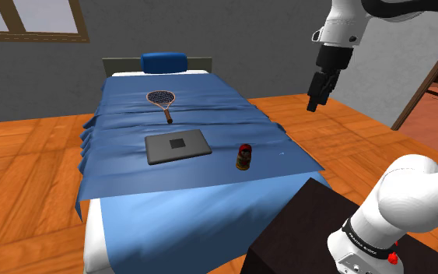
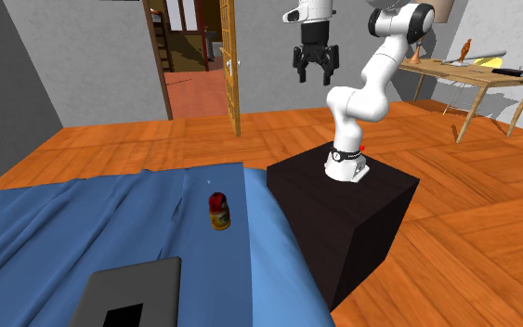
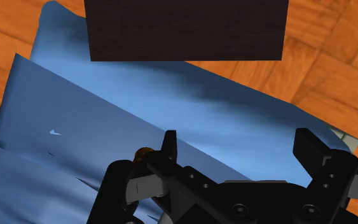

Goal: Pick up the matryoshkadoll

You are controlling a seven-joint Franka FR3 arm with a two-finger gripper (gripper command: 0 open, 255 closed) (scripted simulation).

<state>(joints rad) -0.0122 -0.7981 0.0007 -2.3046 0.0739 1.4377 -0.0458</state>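
Note:
The matryoshka doll (image 1: 245,157) is small, with a red head and a brown-yellow body. It stands upright on the blue bedspread (image 1: 209,117) near the bed's foot end, and appears again by the bed's edge in the second exterior view (image 2: 219,211). My black gripper (image 1: 313,104) hangs high in the air, well above and to the shoulder view's right of the doll, fingers apart and empty (image 2: 315,74). In the wrist view the open gripper (image 3: 238,145) looks down on the bedspread, and the doll's top (image 3: 144,153) peeks out beside one finger (image 3: 169,143).
A flat grey laptop-like slab (image 1: 177,146) lies left of the doll, a racket (image 1: 161,100) farther up the bed, and a blue pillow (image 1: 165,61) at the head. The dark stand box (image 2: 343,214) sits beside the bed. A wooden table (image 2: 473,70) and an open door (image 2: 227,65) stand behind.

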